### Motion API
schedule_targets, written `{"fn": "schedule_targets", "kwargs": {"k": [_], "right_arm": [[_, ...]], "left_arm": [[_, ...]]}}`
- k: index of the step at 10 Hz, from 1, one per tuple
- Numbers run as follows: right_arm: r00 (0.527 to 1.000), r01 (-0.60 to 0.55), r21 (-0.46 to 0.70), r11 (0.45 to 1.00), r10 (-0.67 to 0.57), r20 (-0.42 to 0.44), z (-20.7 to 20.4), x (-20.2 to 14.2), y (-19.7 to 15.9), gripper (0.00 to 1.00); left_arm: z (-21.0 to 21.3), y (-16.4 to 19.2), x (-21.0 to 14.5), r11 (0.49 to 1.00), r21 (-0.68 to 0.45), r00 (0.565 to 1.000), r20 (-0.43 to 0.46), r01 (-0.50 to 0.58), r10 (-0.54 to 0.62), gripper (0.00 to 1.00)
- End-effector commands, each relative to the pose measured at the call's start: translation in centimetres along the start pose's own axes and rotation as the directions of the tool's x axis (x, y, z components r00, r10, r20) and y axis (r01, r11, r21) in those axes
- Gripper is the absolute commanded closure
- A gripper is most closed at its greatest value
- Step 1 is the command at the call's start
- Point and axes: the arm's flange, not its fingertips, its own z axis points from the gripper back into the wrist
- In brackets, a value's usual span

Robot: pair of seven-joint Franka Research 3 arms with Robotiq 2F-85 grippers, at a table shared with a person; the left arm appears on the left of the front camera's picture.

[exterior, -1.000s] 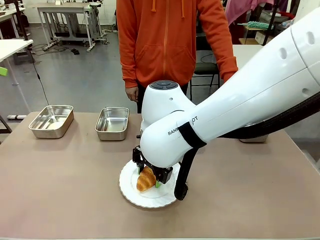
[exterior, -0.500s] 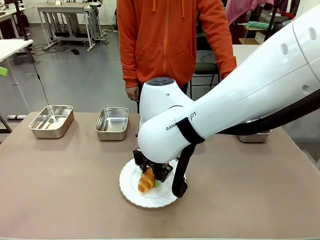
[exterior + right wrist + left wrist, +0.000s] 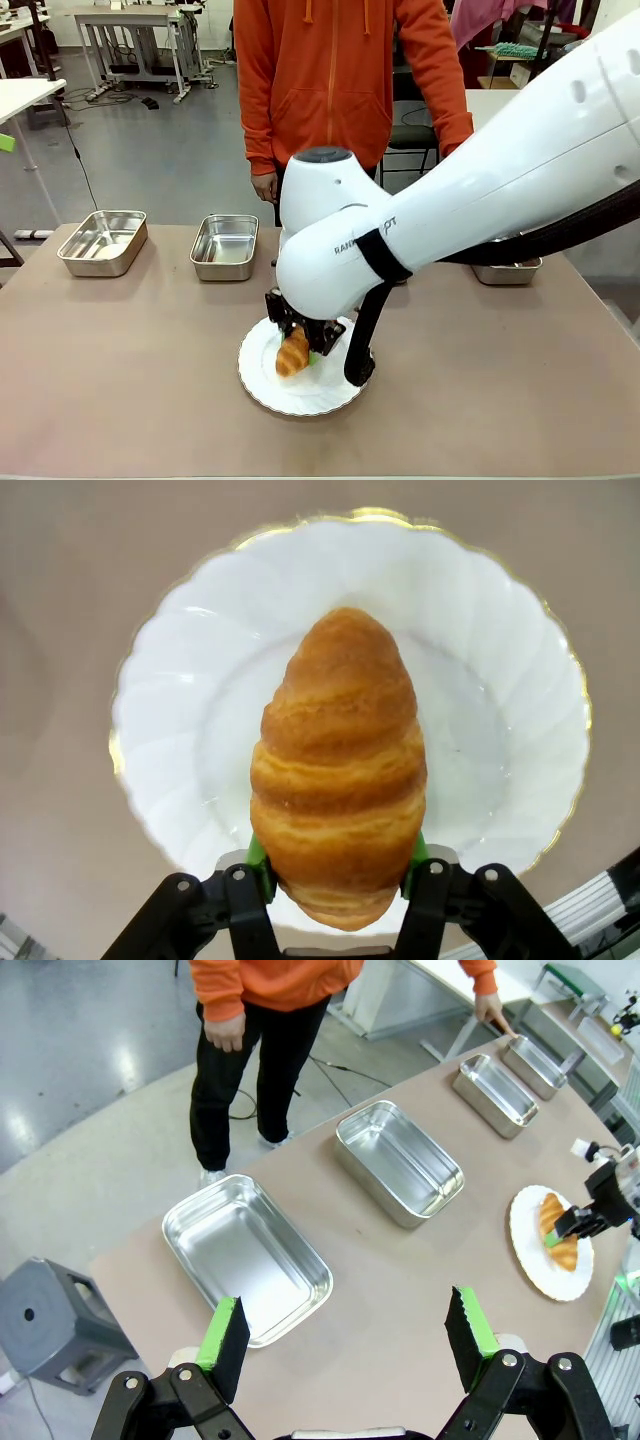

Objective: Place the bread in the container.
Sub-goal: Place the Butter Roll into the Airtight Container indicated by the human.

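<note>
Four steel pans stand in a row along the far side of the counter (image 3: 120, 400), and any of them could be the container; I take the one at the robot's far right. The right jaws are closed on the bread (image 3: 292, 353), green pads (image 3: 262, 865) pressing its thick end, with the rest of the croissant pointing down over the white scalloped plate. I cannot tell whether it is quite clear of the plate.

To do this well, the lift should go straight up until the tip clears the scalloped rim, then travel across and back to the pan. The grip is only at one end, so a slow, steady carry would keep the soft crust from slipping or tearing. It should be released low inside the pan, not dropped from height.

The left jaws hang wide open and empty by the counter's left end, facing the first pan (image 3: 245, 1255).

The counter is a matte brown, bare apart from the pans and plate. A person in an orange hoodie (image 3: 340, 80) stands at the far side. Beyond them are a grey floor (image 3: 150, 150), other tables and a grey stool (image 3: 50, 1310).
</note>
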Motion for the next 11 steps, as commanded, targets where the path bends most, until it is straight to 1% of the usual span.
{"fn": "schedule_targets", "kwargs": {"k": [1,2,3,4,5,6,7,8,9,10,11], "right_arm": [[0.997,-0.067,0.060,0.996,0.068,-0.024,6.9,3.1,-0.7,0.44],[0.988,-0.135,0.077,0.988,0.141,-0.070,10.4,5.3,-1.1,0.44],[0.969,-0.215,0.083,0.973,0.223,-0.109,12.9,7.6,-1.6,0.44],[0.945,-0.296,0.092,0.951,0.305,-0.120,15.0,10.5,-2.2,0.44],[0.876,-0.459,0.128,0.879,0.472,-0.098,16.6,13.3,-3.2,0.44],[0.835,-0.532,0.112,0.839,0.542,-0.094,17.5,15.6,-4.3,0.44],[0.777,-0.612,0.117,0.782,0.622,-0.096,18.1,18.6,-5.8,0.44],[0.708,-0.690,0.109,0.716,0.698,-0.108,18.8,21.8,-7.8,0.44],[0.658,-0.738,0.133,0.662,0.749,-0.076,19.0,24.3,-9.7,0.44],[0.635,-0.758,0.135,0.639,0.769,-0.075,18.6,26.1,-11.2,0.44],[0.629,-0.755,0.172,0.633,0.773,-0.081,18.0,27.0,-12.2,0.44]], "left_arm": [[0.0,-0.1,0.1,1.000,-0.002,1.000,0.008,-0.002,0.002,0.00],[0.0,-0.1,0.1,1.000,-0.002,1.000,0.008,-0.002,0.002,0.00],[0.0,-0.1,0.1,1.000,-0.002,1.000,0.008,-0.002,0.002,0.00],[0.0,-0.1,0.1,1.000,-0.002,1.000,0.008,-0.002,0.002,0.00],[0.0,-0.1,0.1,1.000,-0.002,1.000,0.008,-0.002,0.002,0.00],[0.0,-0.1,0.1,1.000,-0.002,1.000,0.008,-0.002,0.002,0.00],[0.0,-0.1,0.1,1.000,-0.002,1.000,0.008,-0.002,0.002,0.00],[0.0,-0.1,0.1,1.000,-0.002,1.000,0.008,-0.002,0.002,0.00],[0.0,-0.1,0.1,1.000,-0.002,1.000,0.008,-0.002,0.002,0.00],[0.0,-0.1,0.1,1.000,-0.002,1.000,0.008,-0.002,0.002,0.00],[0.0,-0.1,0.1,1.000,-0.002,1.000,0.008,-0.002,0.002,0.00]]}}
